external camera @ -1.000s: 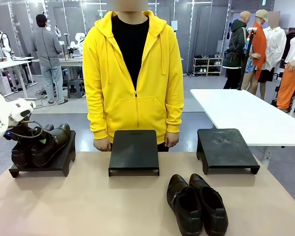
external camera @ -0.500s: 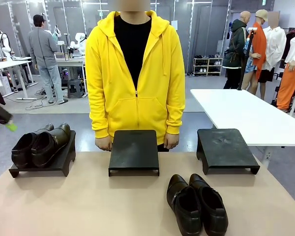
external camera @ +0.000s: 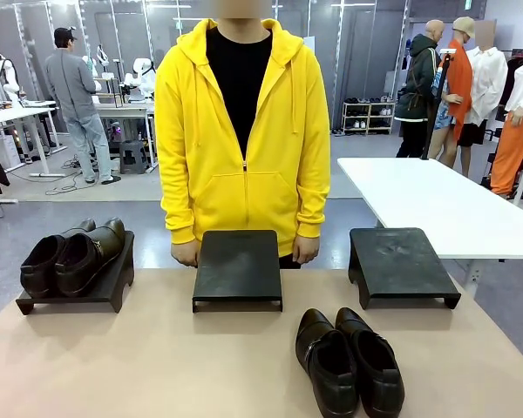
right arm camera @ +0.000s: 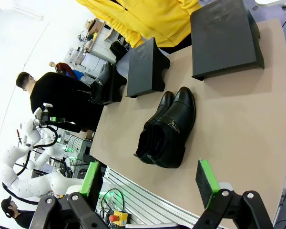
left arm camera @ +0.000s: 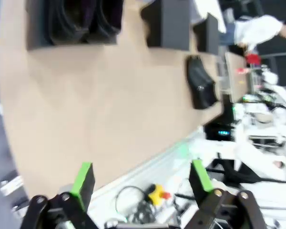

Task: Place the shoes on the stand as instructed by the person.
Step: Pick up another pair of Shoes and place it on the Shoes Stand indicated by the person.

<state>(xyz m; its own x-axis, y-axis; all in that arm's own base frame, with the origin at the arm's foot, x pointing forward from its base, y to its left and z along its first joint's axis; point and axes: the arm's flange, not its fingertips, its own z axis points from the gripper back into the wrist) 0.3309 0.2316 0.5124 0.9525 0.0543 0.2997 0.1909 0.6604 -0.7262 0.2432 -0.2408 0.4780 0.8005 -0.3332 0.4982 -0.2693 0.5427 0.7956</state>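
Currently the buckled pair (external camera: 349,361) of shoes lies loose on the tabletop (external camera: 157,366), on the robot's right half and close to the robot's edge. It sits in front of the gap between the middle stand (external camera: 237,261) and the right stand (external camera: 401,261), both of which are bare. The two shoes touch side by side. Their long axis runs near to far with a slight slant, toes toward the stands and heel openings toward the robot. In the right wrist view this pair sits ahead of and below the right hand (right arm camera: 148,183), so the right arm is judged the nearer one for the pick. The right hand hangs above the tabletop with its green pads spread fully apart, holding and touching nothing. The left hand (left arm camera: 142,179) is likewise spread wide and empty, raised over the robot's left side, well apart from the loose pair. The other pair (external camera: 70,257) rests on the left stand (external camera: 113,292). The person (external camera: 244,139) stands at the far edge behind the middle stand, arms down; which bare stand is intended cannot be told from this posture.
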